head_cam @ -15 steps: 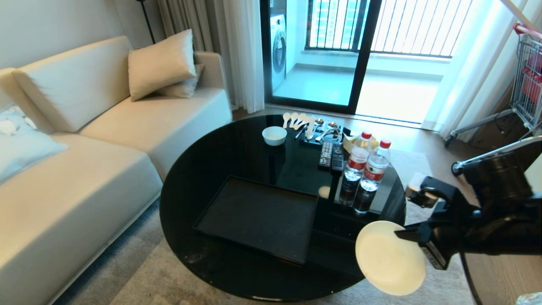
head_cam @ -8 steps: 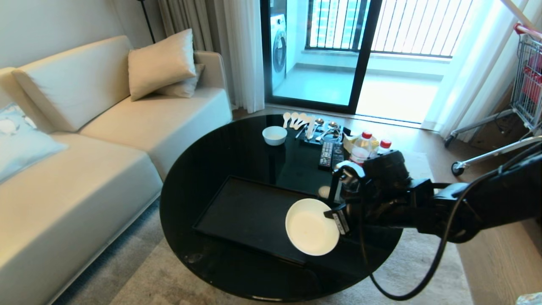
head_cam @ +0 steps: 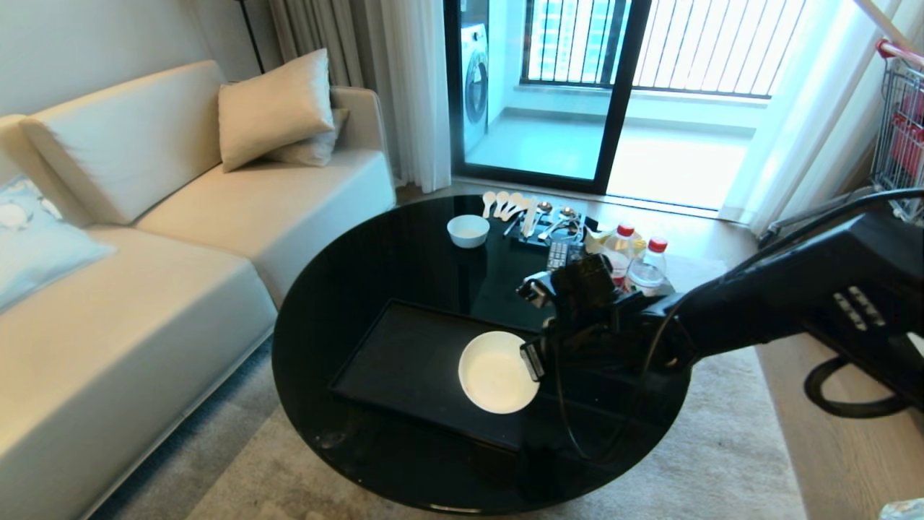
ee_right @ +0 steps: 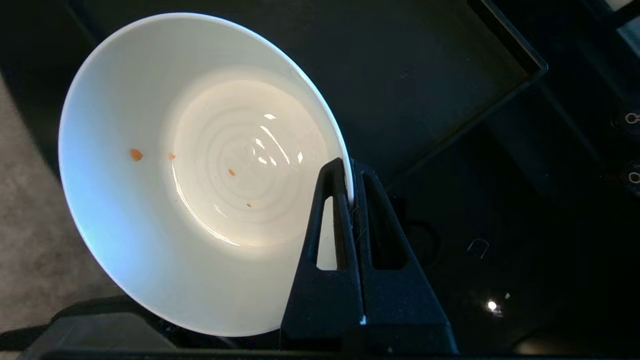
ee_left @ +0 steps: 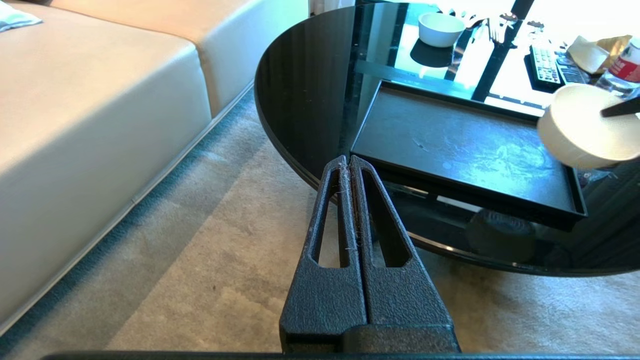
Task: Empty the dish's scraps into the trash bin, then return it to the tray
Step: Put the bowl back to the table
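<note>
My right gripper (head_cam: 532, 359) (ee_right: 348, 172) is shut on the rim of the dish (head_cam: 498, 372) (ee_right: 200, 170), a deep white bowl. It hangs over the near right part of the black tray (head_cam: 404, 361) (ee_left: 450, 145) (ee_right: 425, 65), mouth up and a little tilted. Only a few tiny orange specks of the scraps (ee_right: 136, 155) cling inside the bowl. From the left wrist view the dish (ee_left: 580, 127) shows above the tray's right end. The trash bin is out of view. My left gripper (ee_left: 348, 161) is shut and empty, parked low over the carpet by the table's near edge.
On the round glossy black table (head_cam: 346, 289) stand a smaller white bowl (head_cam: 468, 231), spoons and cutlery (head_cam: 530, 213), two remotes (head_cam: 559, 254) and two water bottles (head_cam: 635, 263). A beige sofa (head_cam: 144, 238) lies to the left, a shopping cart (head_cam: 899, 123) at the far right.
The right arm has swung left from beyond the table's right edge, carrying the dish over the tray. The bowl has turned from mouth sideways to mouth up.
</note>
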